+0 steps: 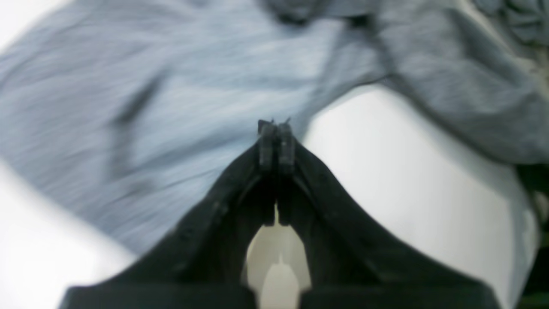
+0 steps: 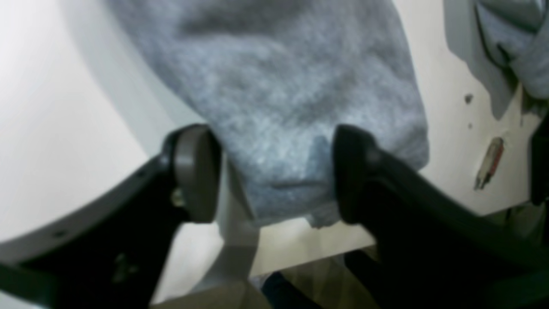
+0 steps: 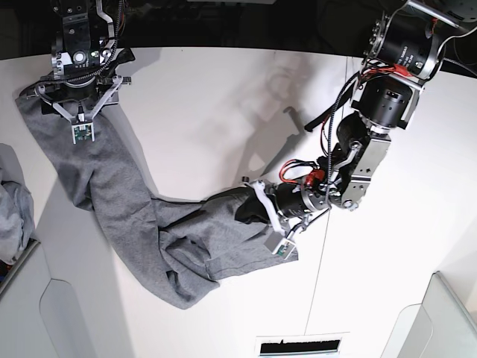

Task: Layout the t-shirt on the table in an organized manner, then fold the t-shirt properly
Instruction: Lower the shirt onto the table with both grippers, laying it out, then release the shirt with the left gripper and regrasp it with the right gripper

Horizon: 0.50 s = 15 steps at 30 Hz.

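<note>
Jaws first: left gripper [image 1: 276,141] is clenched tight, tips pressed together right at the edge of the t-shirt [image 1: 180,111]; left wrist view is blurred, so whether any cloth is actually pinched between them can't be told. Right gripper [image 2: 274,171] has jaws spread wide, straddling a shirt edge with fabric lying between the pads, not clamped.

T-shirt [image 3: 141,216] lies on the white surface [image 3: 223,104] as a long twisted band, running from the far corner under the right gripper [image 3: 80,119] down to a crumpled heap near the left gripper [image 3: 279,231]. Not flat, sleeves and hem unreadable in the bunching.

Step, as judged: layout phase, both arms getting hold of opposite ends for spreading; folding not started.

Next move calls for the right jaws to pinch the cloth between them, then both arms lifting and pulling apart to untwist and flatten the shirt. Risk: left pinch may hold nothing, or only one layer, so the heap just drags.

Paler cloth bundle [image 3: 13,216] sits off at the side, uninvolved.
</note>
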Available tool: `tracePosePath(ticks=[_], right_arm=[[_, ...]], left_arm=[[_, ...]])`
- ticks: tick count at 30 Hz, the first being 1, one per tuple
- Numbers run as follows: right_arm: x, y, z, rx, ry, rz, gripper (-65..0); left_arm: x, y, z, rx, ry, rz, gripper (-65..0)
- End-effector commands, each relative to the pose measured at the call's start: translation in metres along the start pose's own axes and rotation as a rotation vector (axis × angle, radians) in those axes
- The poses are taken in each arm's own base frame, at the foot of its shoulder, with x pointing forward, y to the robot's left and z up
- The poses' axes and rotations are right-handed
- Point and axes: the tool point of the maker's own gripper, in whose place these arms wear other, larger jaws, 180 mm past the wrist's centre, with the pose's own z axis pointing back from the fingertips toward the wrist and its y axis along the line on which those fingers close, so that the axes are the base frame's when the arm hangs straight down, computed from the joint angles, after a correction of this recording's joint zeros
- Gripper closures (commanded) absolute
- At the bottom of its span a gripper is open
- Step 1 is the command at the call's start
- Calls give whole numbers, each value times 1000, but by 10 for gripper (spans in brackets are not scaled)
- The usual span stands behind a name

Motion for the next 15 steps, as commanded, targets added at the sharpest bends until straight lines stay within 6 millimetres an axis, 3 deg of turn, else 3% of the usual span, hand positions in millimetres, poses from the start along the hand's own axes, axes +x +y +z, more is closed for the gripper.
tracePosePath(ticks=[1, 6, 11, 15], right_arm=[[9, -8, 0, -28, -31, -12, -316], [3, 0, -8, 6, -3, 32, 0], [5, 14, -8, 61, -4, 42, 0], [11, 55, 4, 193, -18, 30, 0]], left_arm=[[22, 5, 3, 2, -41, -18, 0], [3, 21, 15, 20, 51, -16, 0], [11, 38, 46, -25, 20, -24, 0], [17, 59, 75, 3, 50, -61, 0]])
